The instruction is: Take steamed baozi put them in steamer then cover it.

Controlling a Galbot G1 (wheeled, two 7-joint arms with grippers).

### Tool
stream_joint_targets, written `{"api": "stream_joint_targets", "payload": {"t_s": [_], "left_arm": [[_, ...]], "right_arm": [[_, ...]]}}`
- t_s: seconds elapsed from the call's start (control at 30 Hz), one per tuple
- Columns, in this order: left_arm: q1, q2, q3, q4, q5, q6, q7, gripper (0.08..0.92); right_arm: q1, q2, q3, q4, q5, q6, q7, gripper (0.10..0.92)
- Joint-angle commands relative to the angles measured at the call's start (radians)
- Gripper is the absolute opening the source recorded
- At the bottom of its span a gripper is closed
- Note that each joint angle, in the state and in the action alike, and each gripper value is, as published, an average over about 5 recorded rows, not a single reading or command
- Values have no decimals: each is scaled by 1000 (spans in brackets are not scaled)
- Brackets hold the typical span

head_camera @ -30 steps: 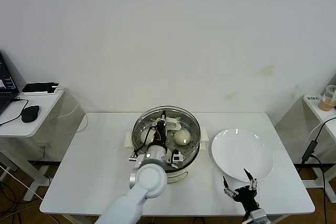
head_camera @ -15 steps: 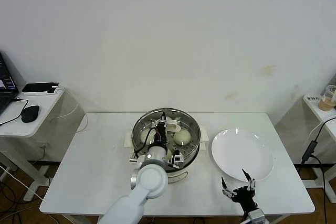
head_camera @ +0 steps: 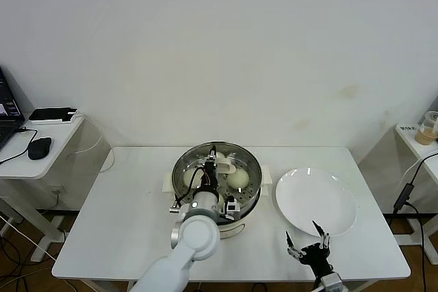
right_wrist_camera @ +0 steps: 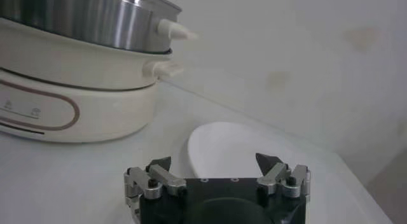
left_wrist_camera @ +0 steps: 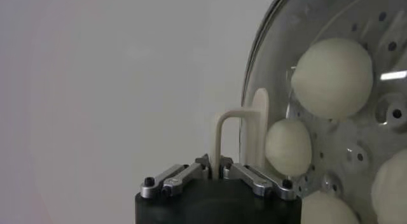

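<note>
Finishing the covering step: lid (head_camera: 216,169) sitting on steamer (head_camera: 236,218) at table (head_camera: 130,203) centre, buns (left_wrist_camera: 332,77) showing through the glass inside the pot. Left gripper (left_wrist_camera: 221,170) hanging over the lid handle (left_wrist_camera: 242,133), jaws narrow, just starting to part round it; hold vs release hard to tell. Right gripper (right_wrist_camera: 218,174) parked near table's front edge by plate (head_camera: 316,200), jaws spread wide, holding nothing. Doing it well, probably: checking lid rim seated level all round, opening fully, then sliding back out sideways w/o dragging the handle. Vs. earlier frames: lid looking settled a touch lower and squarer on the pot, left jaws loosening from a tight clamp, right gripper drifting slightly left toward the steamer.
</note>
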Motion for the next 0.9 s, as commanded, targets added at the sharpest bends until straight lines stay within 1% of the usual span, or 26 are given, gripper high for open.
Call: {"api": "stream_joint_targets", "payload": {"t_s": [0.03, 0.2, 0.5, 0.6, 0.77, 0.83, 0.9], "left_arm": [[8, 15, -4, -41, -21, 3, -4, 326], [40, 69, -10, -96, -39, -5, -11, 473], [139, 168, -23, -227, -67, -31, -42, 732], [176, 193, -30, -281, -77, -39, -51, 797], [242, 219, -54, -376, -92, -64, -75, 822], [278, 230, -74, -419, -121, -78, -102, 822], [325, 235, -114, -455, -176, -96, -150, 823]], "right_arm": [[-1, 2, -4, 2, -6, -1, -1, 823], [-5, 4, -3, 5, -10, -3, -1, 823], [-15, 9, -2, 13, -21, -7, 0, 823], [-20, 8, 0, 17, -23, -7, 0, 823], [-27, 5, 0, 25, -23, -9, 0, 823], [-29, 2, 0, 27, -19, -9, 0, 823], [-32, -5, 0, 30, -1, -8, 2, 823]]}}
